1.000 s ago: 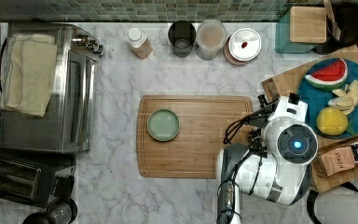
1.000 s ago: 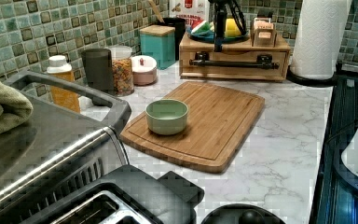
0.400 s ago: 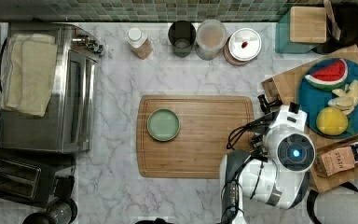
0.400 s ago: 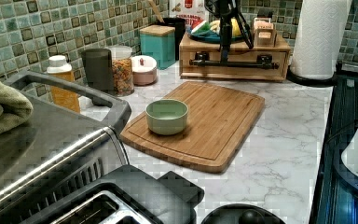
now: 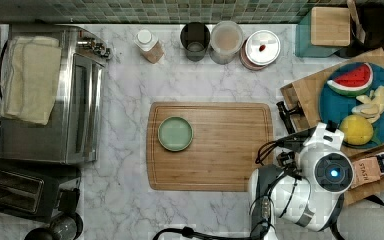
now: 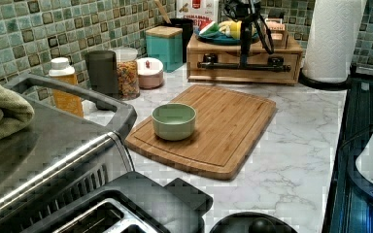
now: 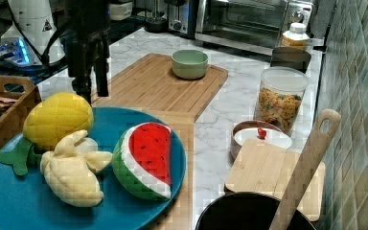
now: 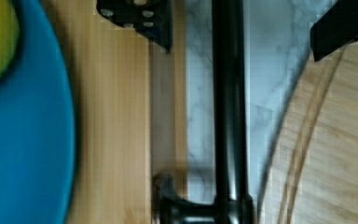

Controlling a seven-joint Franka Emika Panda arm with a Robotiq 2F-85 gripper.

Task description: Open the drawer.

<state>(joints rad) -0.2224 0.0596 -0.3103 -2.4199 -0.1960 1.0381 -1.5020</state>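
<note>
My gripper [image 6: 246, 62]: fingers spread wide, straddling the handle [image 8: 228, 112].
Drawer [image 6: 245, 62]: at the back, just right of centre in the left view, shut.

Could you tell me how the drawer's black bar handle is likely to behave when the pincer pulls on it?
The handle looks like a stiff bar on two posts, so it probably won't flex. Its smooth round surface may be slippery. The drawer likely slides straight out.

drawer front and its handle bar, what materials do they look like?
Drawer: light wood, likely bamboo, matte; pale tan with fine straight grain visible in the wrist view. Handle bar: probably black metal, semi-gloss; thin, round, with a highlight running its length, though painted plastic can't be ruled out.
</note>
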